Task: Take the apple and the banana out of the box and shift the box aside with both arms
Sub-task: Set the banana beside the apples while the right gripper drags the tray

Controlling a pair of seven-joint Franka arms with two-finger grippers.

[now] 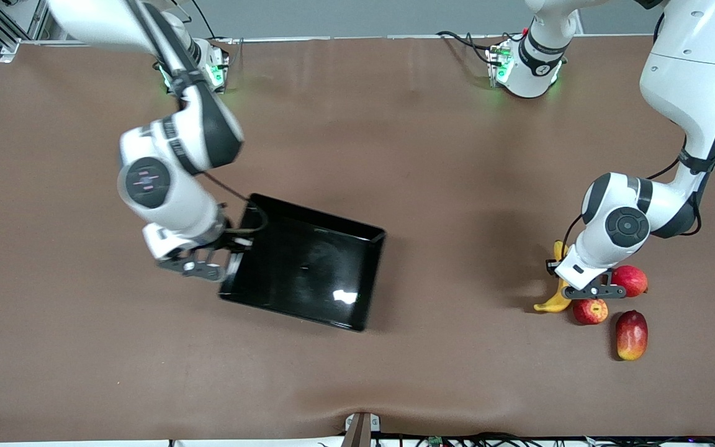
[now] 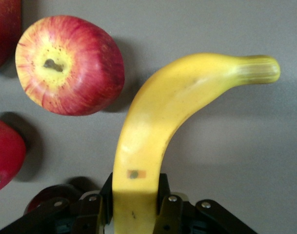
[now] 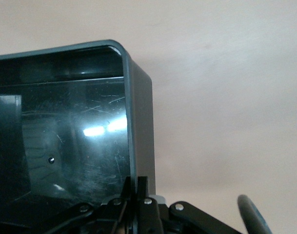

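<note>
The black tray (image 1: 308,267) is held up above the brown table toward the right arm's end. My right gripper (image 1: 228,261) is shut on the tray's side wall, which shows between the closed jaws in the right wrist view (image 3: 138,122). The yellow banana (image 1: 556,288) lies toward the left arm's end, beside the red apple with yellow patches (image 1: 590,310). My left gripper (image 1: 571,292) is shut on the banana (image 2: 153,126) near one end, a finger (image 2: 164,187) on each side. The apple (image 2: 70,63) lies close beside it.
An oblong red-yellow mango (image 1: 632,335) lies nearest the front camera in the fruit group. Another round red fruit (image 1: 629,279) sits by the left gripper. A mount (image 1: 360,428) stands at the table's front edge.
</note>
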